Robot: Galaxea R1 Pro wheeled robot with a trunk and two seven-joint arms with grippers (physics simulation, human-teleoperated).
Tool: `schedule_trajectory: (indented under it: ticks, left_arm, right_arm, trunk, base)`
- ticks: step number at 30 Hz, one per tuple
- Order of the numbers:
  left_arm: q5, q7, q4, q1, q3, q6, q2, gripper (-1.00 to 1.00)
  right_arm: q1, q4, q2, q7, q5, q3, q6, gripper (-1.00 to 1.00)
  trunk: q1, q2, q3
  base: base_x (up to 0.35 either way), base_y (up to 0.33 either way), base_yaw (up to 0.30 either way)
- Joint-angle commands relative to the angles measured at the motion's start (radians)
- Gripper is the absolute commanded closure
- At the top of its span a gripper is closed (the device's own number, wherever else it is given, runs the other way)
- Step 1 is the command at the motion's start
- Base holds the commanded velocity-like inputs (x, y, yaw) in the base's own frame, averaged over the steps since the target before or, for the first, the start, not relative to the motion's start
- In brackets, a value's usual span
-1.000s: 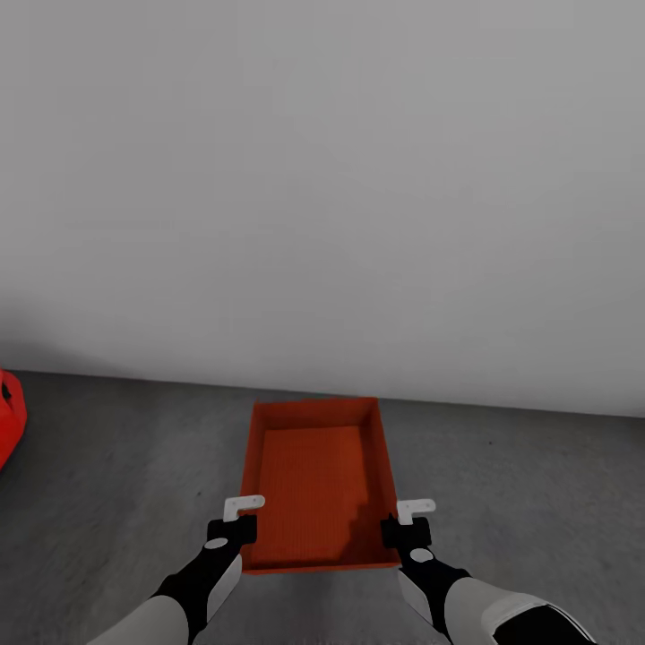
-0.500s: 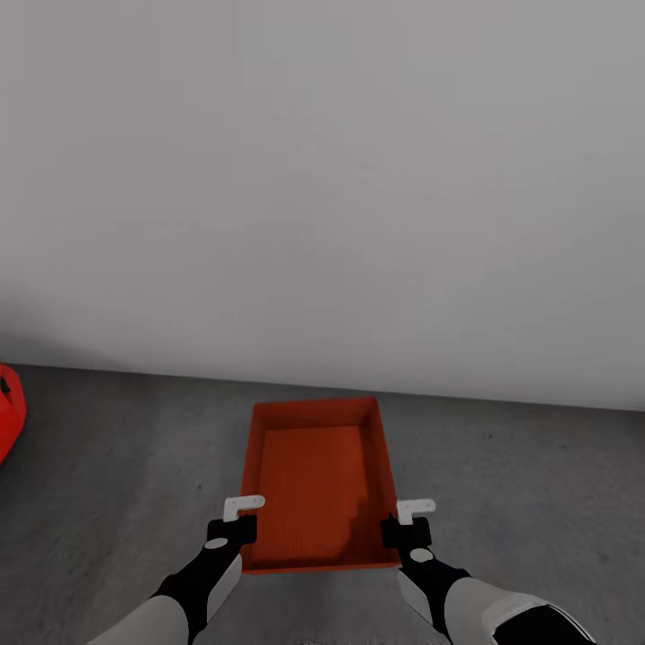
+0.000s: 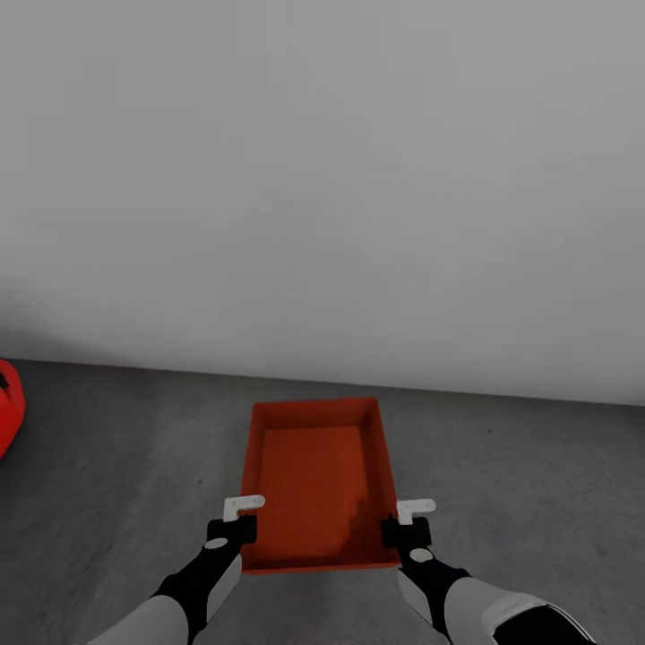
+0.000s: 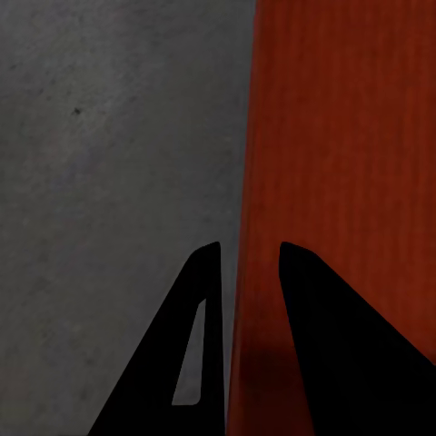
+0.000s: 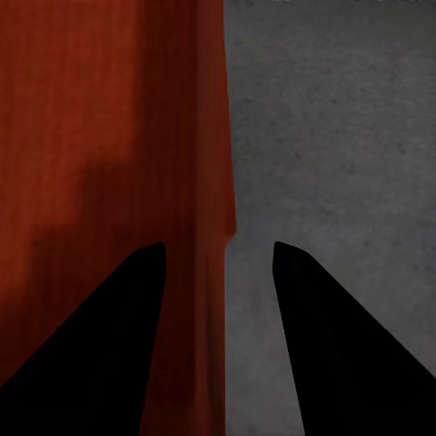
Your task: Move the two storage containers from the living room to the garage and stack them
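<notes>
A plain pale grey wall [image 3: 322, 179] takes up the upper half of the head view, meeting the dark grey concrete floor [image 3: 537, 484] of the garage along a line just beyond the container. At the far left edge a sliver of the red car [image 3: 9, 408] shows against the floor. Between the two arms sits one orange-red storage container [image 3: 318, 479], an open-topped rectangular box with low straight walls; its inside holds nothing but its own ribbed bottom and a stepped shadow near the right-hand corner. Its long axis runs straight away from the robot toward the wall, with one short end close to the arms and the other short end near the wall's foot. Whether it rests on the concrete or is held a little above it cannot be told from this angle. The left tool [image 3: 235, 530] straddles the left long wall near the close corner, and the left wrist view confirms it: the wall's edge passes between the two dark fingers [image 4: 309, 363], which are pinching it, one finger over the concrete and one over the orange bottom. The right tool [image 3: 408, 528] does the same on the right long wall; in the right wrist view its fingers [image 5: 100, 336] stand wider, with the wall's rim [image 5: 213, 182] between them.
</notes>
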Motion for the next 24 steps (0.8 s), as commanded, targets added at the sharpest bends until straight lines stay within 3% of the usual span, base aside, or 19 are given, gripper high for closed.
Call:
schedule_trajectory:
  ticks: [1,24]
  left_arm:
    - [0.017,0.010,0.002,0.000,-0.005,-0.001,0.018,1.00]
    - [0.017,0.010,0.002,0.000,-0.005,-0.001,0.019,1.00]
  right_arm:
    - [-0.001,-0.003,0.001,0.010,0.021,-0.036,-0.080,1.00]
    - [-0.001,-0.003,0.002,0.010,0.021,-0.037,-0.081,1.00]
  trunk:
    - [0.000,-0.001,-0.001]
    - [0.000,-0.001,-0.002]
  base:
    - [0.098,0.000,0.000]
    - [0.291,0.000,0.000]
